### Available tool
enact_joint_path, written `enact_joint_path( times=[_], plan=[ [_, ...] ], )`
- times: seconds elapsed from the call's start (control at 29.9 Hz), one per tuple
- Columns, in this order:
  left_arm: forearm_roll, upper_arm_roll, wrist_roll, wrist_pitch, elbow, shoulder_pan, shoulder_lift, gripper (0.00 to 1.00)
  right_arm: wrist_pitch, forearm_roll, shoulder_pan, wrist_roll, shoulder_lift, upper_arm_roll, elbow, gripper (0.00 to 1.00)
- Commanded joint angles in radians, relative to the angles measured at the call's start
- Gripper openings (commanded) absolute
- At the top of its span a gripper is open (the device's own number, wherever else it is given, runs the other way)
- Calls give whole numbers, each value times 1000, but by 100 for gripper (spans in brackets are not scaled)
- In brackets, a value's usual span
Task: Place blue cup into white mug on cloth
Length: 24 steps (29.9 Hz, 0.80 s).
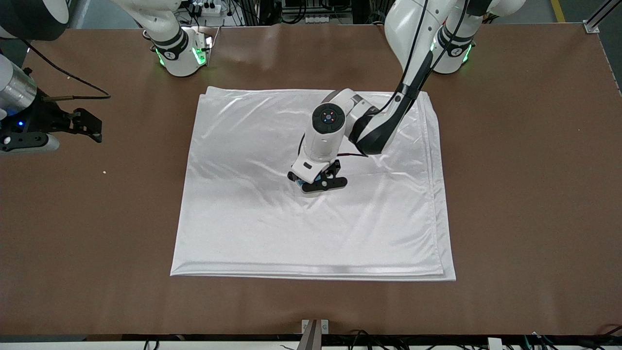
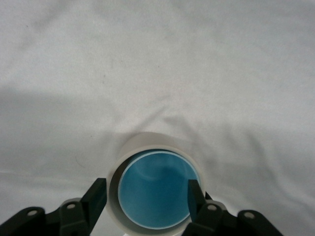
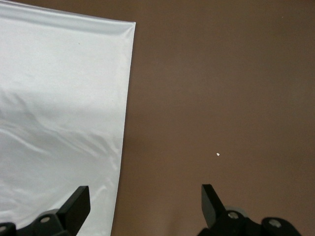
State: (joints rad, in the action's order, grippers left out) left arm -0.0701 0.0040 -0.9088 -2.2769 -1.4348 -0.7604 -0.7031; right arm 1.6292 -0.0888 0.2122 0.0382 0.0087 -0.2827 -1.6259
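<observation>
Brown surface under cloth: left gripper, fingers apart, straddles blue cup nested inside white mug; lift straight up. Right gripper waits, spread wide.

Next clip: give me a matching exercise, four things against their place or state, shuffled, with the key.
Things:
1. blue cup
2. white mug
3. left gripper
4. right gripper

Places or states:
A. open over the bare table by the cloth's edge
B. nested inside the mug
C. stands on the cloth
D. fingers either side of the cup's rim

Pairs: 1-B, 2-C, 3-D, 4-A
</observation>
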Motion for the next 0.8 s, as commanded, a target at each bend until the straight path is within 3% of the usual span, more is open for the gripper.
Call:
enact_joint_path(
  times=[0.0, 0.37, 0.5, 0.6, 0.77],
  plan=[
    [-5, 17, 4, 11, -10, 18, 62, 100, -14, 23, 18, -21, -10, -7, 9, 100],
    [-4, 17, 113, 82, -16, 173, 96, 100, -6, 58, 15, -26, -10, -3, 9, 100],
    [-4, 17, 172, 102, -18, 259, 111, 100, -3, 64, -46, -24, -12, 77, 11, 100],
    [-4, 16, 217, 102, -18, 309, 131, 100, -5, 66, -111, -24, -12, 174, 8, 100],
    [-4, 14, 284, 105, -18, 380, 135, 100, 1, 64, -169, -24, -13, 224, 8, 100]
  ],
)
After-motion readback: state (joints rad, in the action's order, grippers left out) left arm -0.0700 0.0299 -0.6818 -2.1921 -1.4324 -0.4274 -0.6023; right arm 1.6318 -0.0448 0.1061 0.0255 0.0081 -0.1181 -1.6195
